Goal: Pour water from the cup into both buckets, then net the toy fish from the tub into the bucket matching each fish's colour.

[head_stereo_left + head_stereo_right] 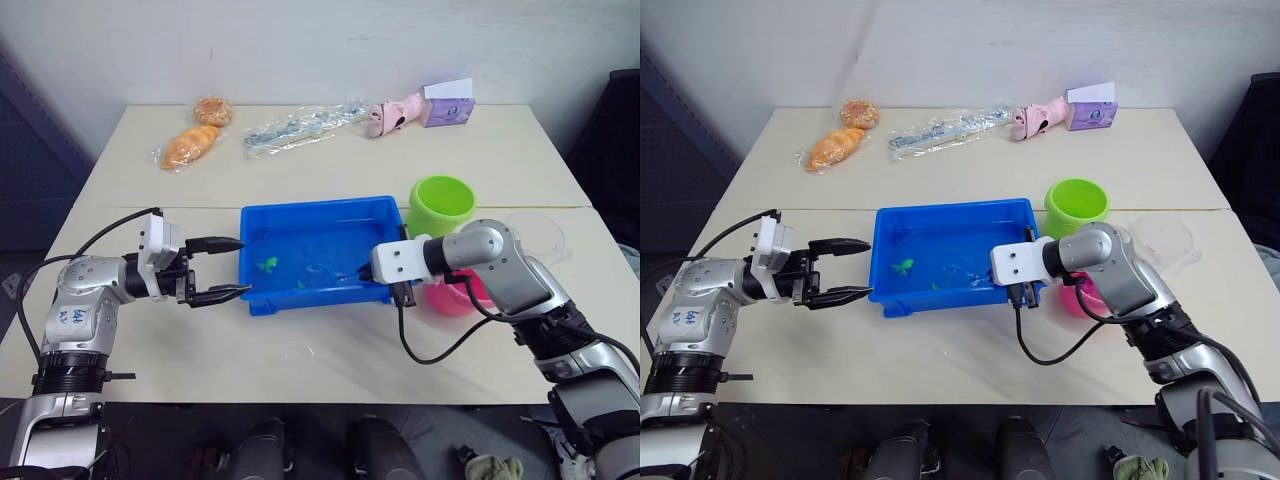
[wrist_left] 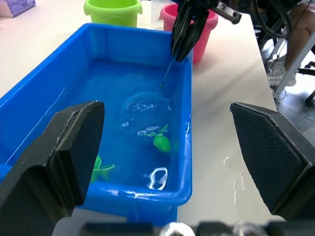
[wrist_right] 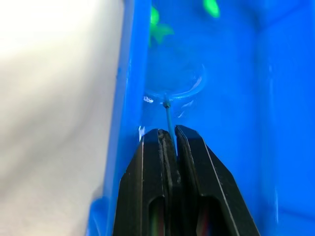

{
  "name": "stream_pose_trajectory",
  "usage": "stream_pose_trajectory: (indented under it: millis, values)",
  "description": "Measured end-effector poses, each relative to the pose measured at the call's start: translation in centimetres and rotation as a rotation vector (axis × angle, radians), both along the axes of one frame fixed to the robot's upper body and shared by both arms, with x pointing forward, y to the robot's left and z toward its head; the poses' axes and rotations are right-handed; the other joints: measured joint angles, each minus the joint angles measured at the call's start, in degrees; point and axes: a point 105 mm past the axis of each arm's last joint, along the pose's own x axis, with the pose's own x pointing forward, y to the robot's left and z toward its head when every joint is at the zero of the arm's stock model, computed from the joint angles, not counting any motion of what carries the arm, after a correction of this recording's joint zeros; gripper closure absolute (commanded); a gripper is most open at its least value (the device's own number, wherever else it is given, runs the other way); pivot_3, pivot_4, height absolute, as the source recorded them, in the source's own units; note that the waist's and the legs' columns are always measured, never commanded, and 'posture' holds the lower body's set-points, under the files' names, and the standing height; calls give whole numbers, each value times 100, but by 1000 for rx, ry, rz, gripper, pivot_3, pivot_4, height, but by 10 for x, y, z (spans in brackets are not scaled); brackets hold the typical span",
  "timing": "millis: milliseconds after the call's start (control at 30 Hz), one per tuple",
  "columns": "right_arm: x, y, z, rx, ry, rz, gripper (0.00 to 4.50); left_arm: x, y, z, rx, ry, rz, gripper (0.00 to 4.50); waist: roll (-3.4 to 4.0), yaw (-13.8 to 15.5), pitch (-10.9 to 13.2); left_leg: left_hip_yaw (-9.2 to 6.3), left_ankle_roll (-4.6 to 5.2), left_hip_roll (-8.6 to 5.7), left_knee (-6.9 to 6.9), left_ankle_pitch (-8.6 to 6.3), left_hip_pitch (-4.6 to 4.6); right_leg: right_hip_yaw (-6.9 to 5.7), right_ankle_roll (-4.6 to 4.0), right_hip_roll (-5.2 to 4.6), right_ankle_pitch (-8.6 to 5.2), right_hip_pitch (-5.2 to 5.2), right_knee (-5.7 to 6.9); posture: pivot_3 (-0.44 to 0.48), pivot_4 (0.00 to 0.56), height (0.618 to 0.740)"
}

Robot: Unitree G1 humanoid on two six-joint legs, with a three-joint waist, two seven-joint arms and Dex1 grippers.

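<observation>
Left eye view, items listed left to right.

Left gripper [image 1: 222, 268]: fingers spread apart, holding nothing, poised just beside the tub's left wall, probably to steady it.

Tub [image 1: 300, 214]: blue tray at table centre, holding water so the fish float free.

Toy fish [image 1: 267, 265]: green ones visible in the tub, left of the net; no pink one clearly discernible.

Net [image 2: 145, 112]: hoop lowered into the water, thin handle rising toward the right.

Right gripper [image 3: 169, 136]: fingers pressed together on the net handle, reaching over the tub's right end for scooping.

Green bucket [image 1: 441, 205]: far right of the tub.

Pink bucket [image 1: 452, 293]: near right, partly behind the arm; both buckets close for short transfers.

Cup [image 1: 535, 235]: set aside at far right.
</observation>
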Motion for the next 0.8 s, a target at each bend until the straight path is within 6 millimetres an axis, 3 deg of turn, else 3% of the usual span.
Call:
stream_pose_trajectory:
  millis: [133, 233, 500, 667, 800]
  values:
    - [-1, 6, 3, 36, 27, 18, 4500, 3, 10, -3, 14, 25, 34, 85, -2, -9, -1, 0, 0, 0, -2, 0, 0, -1, 0, 0, 0, -1, 0, 0, 150, 740]
    - [-7, 16, 8, 177, 116, 29, 4500, 5, 18, -1, 30, 30, 58, 85, -14, -18, 0, -2, -1, 1, -4, -1, -1, -2, 0, 0, 0, -1, 0, 0, 150, 740]
    - [-7, 0, 23, 339, 192, -41, 4500, 6, 29, 2, 31, 33, 96, 85, -20, -13, 0, -1, 4, -1, -2, -5, -1, -2, 0, -4, 0, 0, -3, 0, 150, 740]
    - [3, -21, 20, 258, 114, -127, 4500, 6, 29, 2, 31, 31, 97, 85, -21, -21, -1, 1, 4, -1, -2, -6, 0, 0, 0, -4, 0, 0, -3, 0, 150, 740]
    - [12, -14, 20, 225, 71, -141, 4500, 6, 29, 4, 32, 21, 97, 85, -21, -89, -1, 2, 1, 0, -6, -5, 0, 0, 0, -1, 0, -5, 0, 0, 150, 740]
